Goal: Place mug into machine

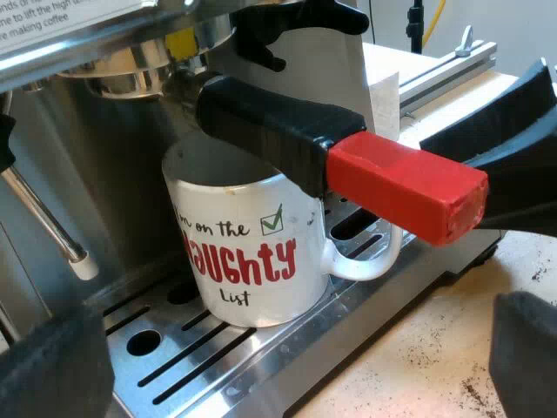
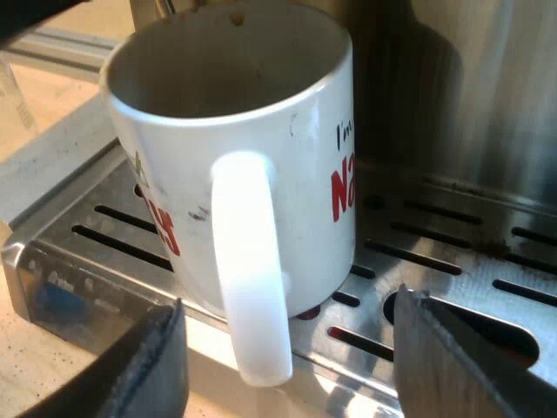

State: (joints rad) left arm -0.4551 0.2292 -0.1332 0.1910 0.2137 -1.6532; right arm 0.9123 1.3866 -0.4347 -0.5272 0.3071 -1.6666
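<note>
Mug (image 1: 252, 252) is white ceramic w/ red print, standing upright on the slotted drip tray (image 1: 174, 348) at the espresso machine (image 2: 487, 87) front, right under the portafilter. Looks placed, so job prob. done or nearly. Judged stiff, glazed so slippery, chips if knocked, moderate weight, looks empty w/ brown specks inside. Best hold is the loop handle (image 2: 252, 270) or across the rim wall; the body is too wide and slick for a sure pinch. Right gripper (image 2: 296, 366) has its jaws wide apart, one finger either side of the mug handle, near but not touching, gripping nothing. Left gripper (image 1: 287, 366) also has jaws apart and is empty, fingers low at the tray's outer edge. Tight overhead: the portafilter handle (image 1: 278, 131) w/ red end (image 1: 405, 187) crosses just above the rim, so no straight lift. Steam wand (image 1: 43, 218) hangs beside the mug, apart from it. Open room is outward over the tray lip, so pull back level.
</note>
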